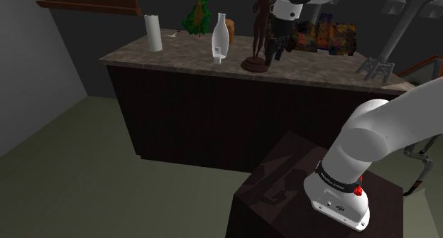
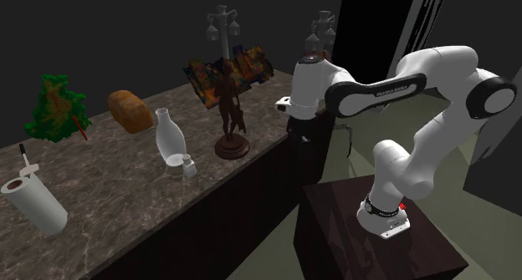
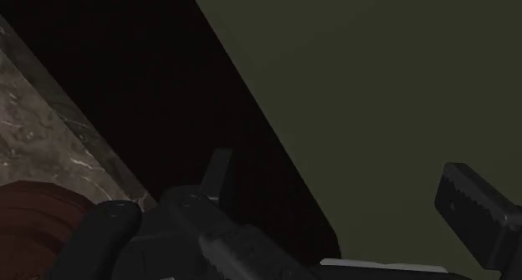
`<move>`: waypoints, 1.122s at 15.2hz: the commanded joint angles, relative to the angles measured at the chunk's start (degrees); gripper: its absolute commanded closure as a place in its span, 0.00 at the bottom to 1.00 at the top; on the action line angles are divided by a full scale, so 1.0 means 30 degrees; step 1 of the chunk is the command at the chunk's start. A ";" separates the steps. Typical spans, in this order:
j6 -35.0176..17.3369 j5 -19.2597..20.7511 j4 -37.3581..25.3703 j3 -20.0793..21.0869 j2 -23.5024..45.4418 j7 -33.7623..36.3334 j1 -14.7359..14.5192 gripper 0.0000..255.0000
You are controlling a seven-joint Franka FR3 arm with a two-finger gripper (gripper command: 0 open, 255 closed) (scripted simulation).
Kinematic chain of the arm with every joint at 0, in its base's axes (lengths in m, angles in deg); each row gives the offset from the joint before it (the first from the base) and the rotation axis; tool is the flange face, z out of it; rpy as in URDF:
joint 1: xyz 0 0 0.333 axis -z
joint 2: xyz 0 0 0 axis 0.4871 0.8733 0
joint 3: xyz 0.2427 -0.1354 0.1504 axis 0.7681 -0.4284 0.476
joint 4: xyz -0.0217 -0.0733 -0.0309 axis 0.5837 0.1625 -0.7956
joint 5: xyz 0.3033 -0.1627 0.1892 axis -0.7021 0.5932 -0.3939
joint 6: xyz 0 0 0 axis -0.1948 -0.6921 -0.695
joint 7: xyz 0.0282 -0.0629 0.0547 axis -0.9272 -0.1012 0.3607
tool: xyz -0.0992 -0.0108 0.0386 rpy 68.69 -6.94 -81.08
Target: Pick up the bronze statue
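Observation:
The bronze statue (image 1: 260,27) is a dark brown standing figure on a round base, upright near the front edge of the marble counter (image 1: 177,59). In the second exterior view the statue (image 2: 229,111) stands between a white bottle and my arm. My black gripper (image 1: 272,57) hangs close beside the statue, on the shoulder view's right, at about base height. From the other side the gripper (image 2: 299,129) sits at the counter's front edge, apart from the figure. In the wrist view the gripper (image 3: 339,176) is open, nothing between its fingers; the statue's reddish base (image 3: 33,213) lies off to one side.
On the counter stand a white bottle (image 1: 221,36) with a small cup, a paper towel roll (image 1: 152,32), a green plant (image 1: 199,16), a bread loaf (image 2: 129,110) and a colourful box (image 1: 326,35). A candelabra (image 2: 222,26) stands behind. Olive floor (image 3: 376,69) lies below the counter edge.

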 commanded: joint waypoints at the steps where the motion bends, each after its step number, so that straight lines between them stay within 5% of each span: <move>1: -0.1193 0.0084 -0.0414 -0.0652 0.0835 -0.0496 0.0229 0.00; 9: -0.4946 -0.0710 -0.2595 -0.3068 0.4004 -0.2501 0.0686 0.00; 17: -0.7655 -0.3541 -0.5832 -0.5574 0.7663 -0.5324 0.0728 0.00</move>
